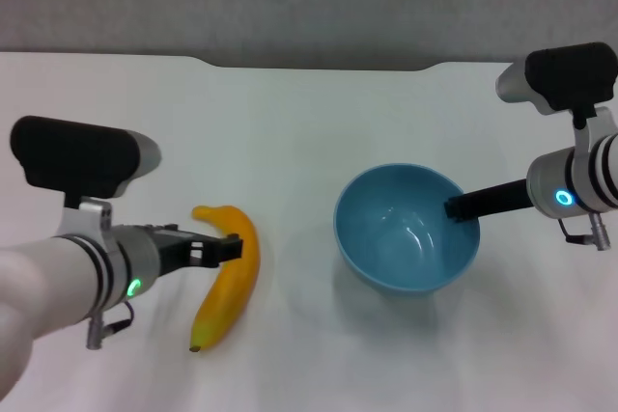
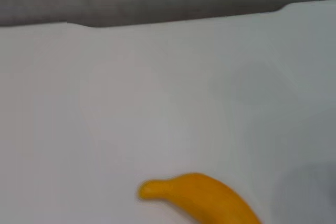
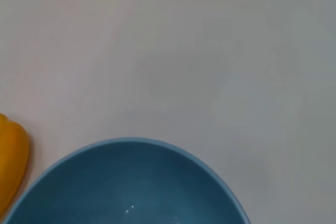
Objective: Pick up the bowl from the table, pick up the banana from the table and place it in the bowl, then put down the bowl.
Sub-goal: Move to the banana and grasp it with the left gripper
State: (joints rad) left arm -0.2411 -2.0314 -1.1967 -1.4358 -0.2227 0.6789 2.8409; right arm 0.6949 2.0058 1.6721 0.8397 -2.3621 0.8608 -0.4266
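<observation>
The light-blue bowl (image 1: 401,233) is at the right of the white table (image 1: 309,113). My right gripper (image 1: 454,207) is shut on its right rim, with one dark finger lying inside the rim. The bowl's inside fills the lower part of the right wrist view (image 3: 131,187). The yellow-orange banana (image 1: 232,291) lies on the table left of the bowl, its stem towards the back. My left gripper (image 1: 232,246) is open at the banana's far half, its fingertips over the fruit. The banana also shows in the left wrist view (image 2: 205,198) and at the edge of the right wrist view (image 3: 10,150).
The table's far edge has a shallow notch (image 1: 319,67) with a grey wall behind it. Bare white tabletop lies between banana and bowl and beyond both.
</observation>
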